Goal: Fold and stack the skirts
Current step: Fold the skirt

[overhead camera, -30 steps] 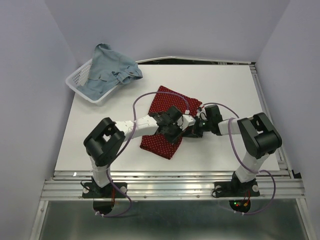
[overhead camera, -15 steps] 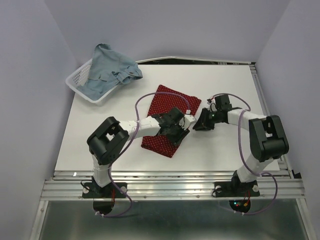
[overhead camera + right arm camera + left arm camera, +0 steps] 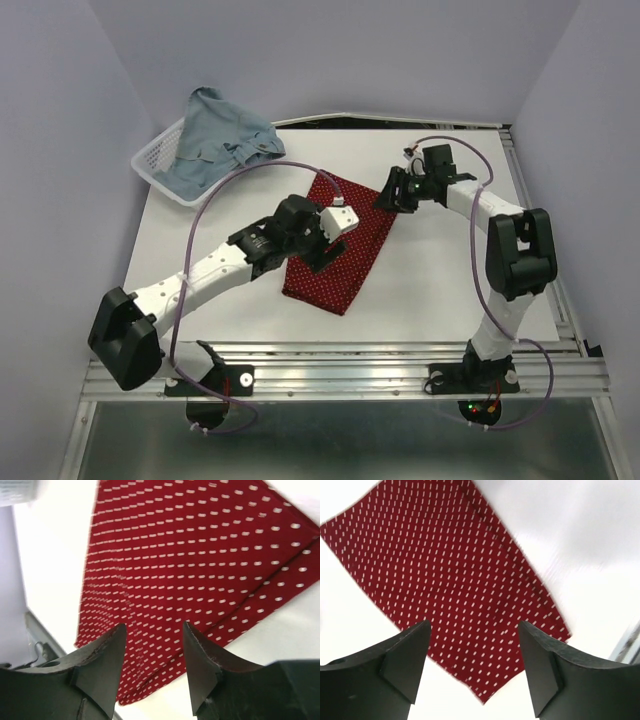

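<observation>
left gripper point(image 3: 474, 626), right gripper point(image 3: 153, 626) gape near red skirt point(image 3: 345, 268)

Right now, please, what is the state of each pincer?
Left pincer: open, holding nothing, over the dark red skirt.
Right pincer: open, holding nothing.

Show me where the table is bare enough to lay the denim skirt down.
Widest: table's near right, between red skirt and right arm. Another at left, between basket and left arm. Crowded: the centre, where left gripper and right gripper hang open at the red skirt.
</observation>
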Controlling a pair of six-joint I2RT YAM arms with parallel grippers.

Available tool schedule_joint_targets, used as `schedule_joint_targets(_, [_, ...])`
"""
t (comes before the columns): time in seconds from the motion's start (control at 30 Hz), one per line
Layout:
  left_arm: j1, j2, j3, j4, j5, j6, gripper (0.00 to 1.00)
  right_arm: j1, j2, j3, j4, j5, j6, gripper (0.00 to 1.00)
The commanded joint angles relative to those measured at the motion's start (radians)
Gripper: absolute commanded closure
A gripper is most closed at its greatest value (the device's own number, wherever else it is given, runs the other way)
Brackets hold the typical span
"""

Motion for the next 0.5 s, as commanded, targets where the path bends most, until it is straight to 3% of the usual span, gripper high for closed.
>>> schedule_joint_targets(0.0, [0.017,0.032,-0.082,-0.087,0.047,0.120,0.26,0.006,0.076,0.064,0.004,0.142,0.020,0.48])
schedule_joint_targets(0.23, [-0.015,0.101,-0.119,-0.004,0.070,0.029,0.35,0.006,0.141,0.148,-0.008,0.303,-0.008,0.48])
schedule_joint_targets(0.37, [-0.037,0.135,-0.105,0.037,0.084,-0.008,0.37,0.006,0.156,0.167,-0.012,0.319,-0.011,0.48])
schedule_joint_targets(0.47, [-0.069,0.173,-0.085,0.050,0.092,-0.023,0.43,0.006,0.162,0.174,-0.019,0.327,-0.015,0.48])
